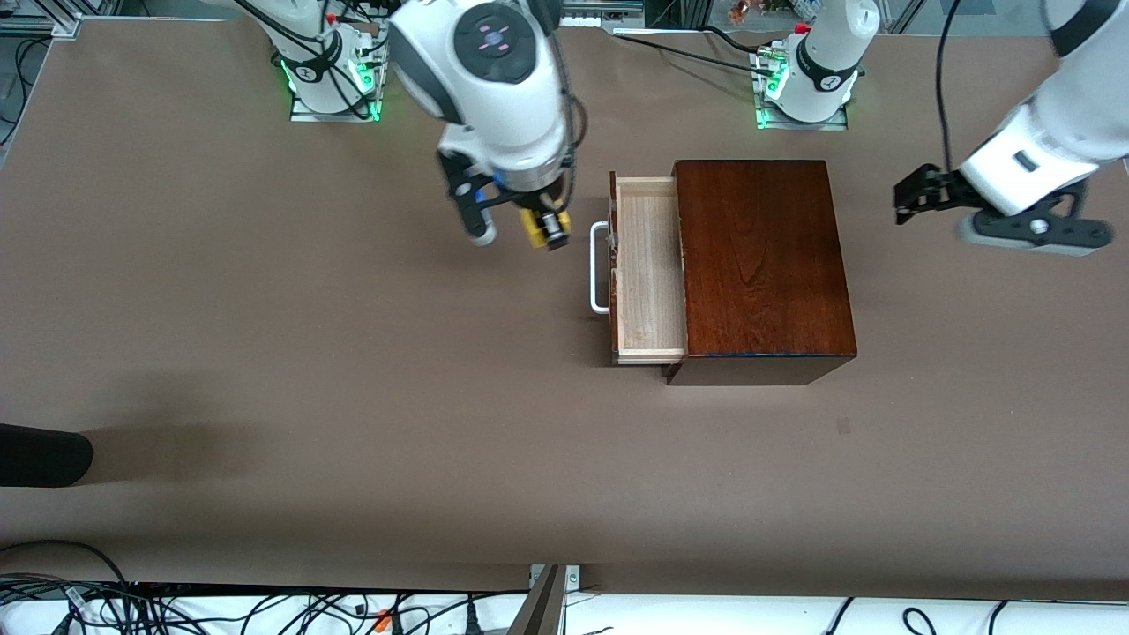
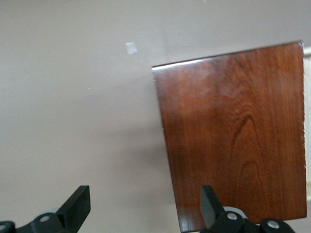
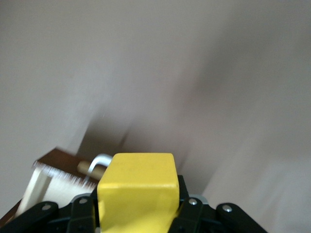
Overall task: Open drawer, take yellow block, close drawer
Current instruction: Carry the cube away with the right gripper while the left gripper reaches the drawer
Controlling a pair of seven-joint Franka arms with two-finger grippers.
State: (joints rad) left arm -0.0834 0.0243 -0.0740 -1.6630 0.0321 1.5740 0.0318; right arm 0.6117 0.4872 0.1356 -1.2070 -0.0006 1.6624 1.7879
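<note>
The yellow block (image 1: pixel 532 225) (image 3: pixel 138 187) hangs over the bare table, with my right gripper (image 1: pixel 519 231) (image 3: pixel 137 209) shut on it, beside the drawer's white handle (image 1: pixel 600 267) (image 3: pixel 99 162). The drawer (image 1: pixel 648 273) (image 3: pixel 48 182) stands pulled out of the dark mahogany box (image 1: pixel 763 265) (image 2: pixel 233 131), and the part of its pale-wood tray that shows holds nothing. My left gripper (image 1: pixel 901 201) (image 2: pixel 146 196) hangs open and holds nothing, in the air at the left arm's end of the table, beside the box.
A dark rounded object (image 1: pixel 40 454) lies at the table's edge at the right arm's end, nearer to the front camera. A small pale mark (image 1: pixel 843 426) (image 2: pixel 131 47) sits on the table near the box. Cables (image 1: pixel 265 608) run along the front edge.
</note>
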